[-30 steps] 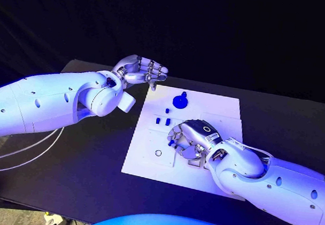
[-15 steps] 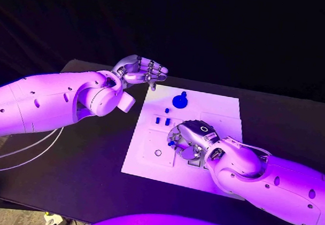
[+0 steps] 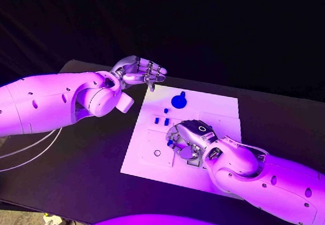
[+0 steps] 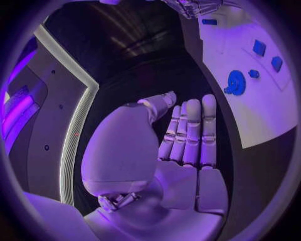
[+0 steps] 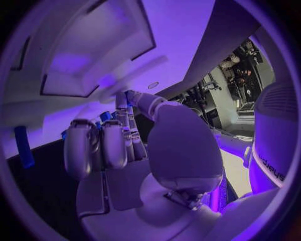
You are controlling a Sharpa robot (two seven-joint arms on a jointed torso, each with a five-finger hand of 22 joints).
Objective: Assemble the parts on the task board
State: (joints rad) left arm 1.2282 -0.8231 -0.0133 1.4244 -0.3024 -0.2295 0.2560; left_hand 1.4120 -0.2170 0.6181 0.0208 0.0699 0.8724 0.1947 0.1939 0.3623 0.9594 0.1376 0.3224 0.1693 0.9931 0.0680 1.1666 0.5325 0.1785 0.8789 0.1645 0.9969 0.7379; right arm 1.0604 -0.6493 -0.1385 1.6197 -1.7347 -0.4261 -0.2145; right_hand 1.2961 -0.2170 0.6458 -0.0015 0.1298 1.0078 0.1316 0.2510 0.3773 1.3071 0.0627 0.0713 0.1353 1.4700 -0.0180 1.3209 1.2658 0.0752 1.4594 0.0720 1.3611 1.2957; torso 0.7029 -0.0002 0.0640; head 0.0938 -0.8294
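On the desk [image 3: 87,169] the board [image 3: 217,109] lay between the arms, with most of the work seemingly left. A round part [image 3: 180,100] and small pegs [image 3: 159,121] sat loose near its far end. The right hand [image 3: 189,142] hovered low over the board's middle, fingers curled round a blue piece [image 3: 172,142], though whether it truly gripped it I could not tell. The left hand [image 3: 139,71] hung off the board's far-left corner, fingers curled, holding nothing.

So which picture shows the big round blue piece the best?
The head view: the round blue piece lies whole and unblocked near the task board's far end. The left wrist view shows it too, but slanted and off to the side. I can't find it in the right wrist view.
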